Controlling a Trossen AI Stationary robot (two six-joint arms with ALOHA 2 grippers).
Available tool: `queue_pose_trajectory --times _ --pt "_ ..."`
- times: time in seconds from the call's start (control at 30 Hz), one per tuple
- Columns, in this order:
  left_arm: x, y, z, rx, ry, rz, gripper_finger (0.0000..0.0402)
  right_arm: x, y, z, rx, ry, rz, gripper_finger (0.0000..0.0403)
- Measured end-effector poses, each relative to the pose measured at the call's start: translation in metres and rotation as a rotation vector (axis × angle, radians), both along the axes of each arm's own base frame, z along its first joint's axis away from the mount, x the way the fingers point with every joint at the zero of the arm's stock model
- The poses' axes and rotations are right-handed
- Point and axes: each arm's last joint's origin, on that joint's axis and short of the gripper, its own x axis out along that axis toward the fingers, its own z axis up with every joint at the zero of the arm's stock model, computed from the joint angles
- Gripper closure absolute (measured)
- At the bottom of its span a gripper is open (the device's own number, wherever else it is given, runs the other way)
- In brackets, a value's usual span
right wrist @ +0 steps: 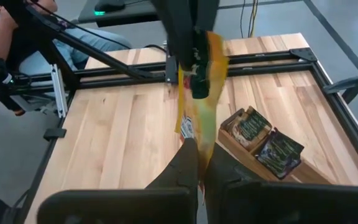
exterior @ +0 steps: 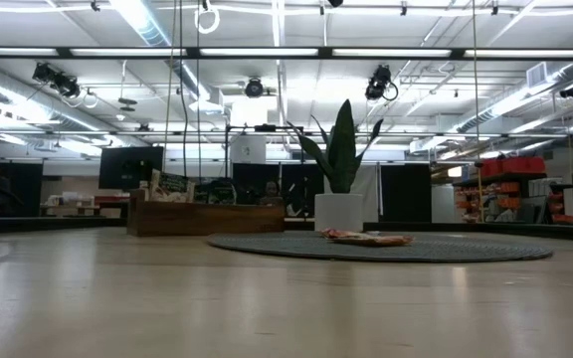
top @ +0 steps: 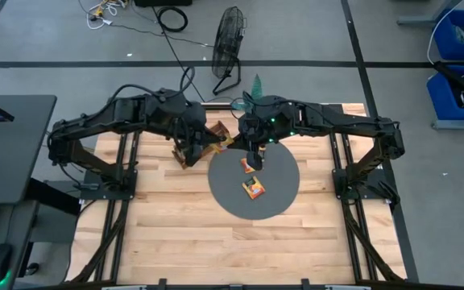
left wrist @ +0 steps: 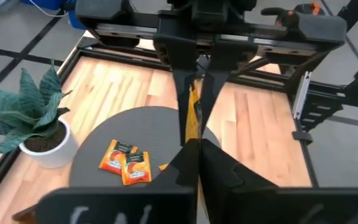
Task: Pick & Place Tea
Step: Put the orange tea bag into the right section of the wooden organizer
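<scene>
Both pincers pinched one orange sachet (right wrist: 199,118) between them, left pincer (left wrist: 194,134) and right pincer (right wrist: 202,152) clamped edge-on above the grey mat (top: 284,189). Risk: opposed pull could tear it, or early release drop it off-mat.

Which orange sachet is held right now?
The orange tea sachet pinched between left claw and right claw; the others lie flat on the round grey mat.

I'm seeing two orange tea sachets (left wrist: 125,163) lying flat, touching and overlapping, on the grey round mat (top: 280,173). A yellow-orange sachet (right wrist: 201,106) is hanging upright, pinched by the right gripper (right wrist: 201,163). Dark sachets (right wrist: 263,138) are sitting in the wooden tray (right wrist: 272,169).
</scene>
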Motion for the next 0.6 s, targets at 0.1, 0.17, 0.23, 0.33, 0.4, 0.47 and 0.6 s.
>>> queue_pose_trajectory --times 0.1,0.17,0.23,0.33,0.4,0.47,0.6 --pt "0.0 0.001 0.0 0.03 0.002 0.017 0.0396 0.0 0.001 0.0 -0.001 0.005 0.002 0.0391" --pt "0.001 0.002 0.0 0.039 0.004 0.049 0.0398 -0.001 0.001 -0.001 -0.005 0.017 0.006 0.0366" --pt "0.001 0.005 -0.001 0.048 0.01 0.082 0.0398 -0.004 0.002 -0.004 -0.01 0.059 0.014 0.0329" --pt "-0.001 0.011 -0.001 0.033 0.011 0.127 0.0399 -0.006 0.002 -0.007 -0.01 0.096 0.018 0.0267" --pt "-0.002 0.017 -0.003 0.039 0.033 0.157 0.0399 -0.007 0.002 -0.009 -0.011 0.122 -0.002 0.0229" --pt "-0.005 0.024 -0.005 0.055 0.061 0.21 0.0399 -0.009 0.002 -0.011 -0.025 0.151 -0.071 0.02" --pt "-0.006 0.042 -0.02 0.071 0.121 0.318 0.04 -0.009 0.011 -0.016 -0.05 0.186 -0.138 0.0181"
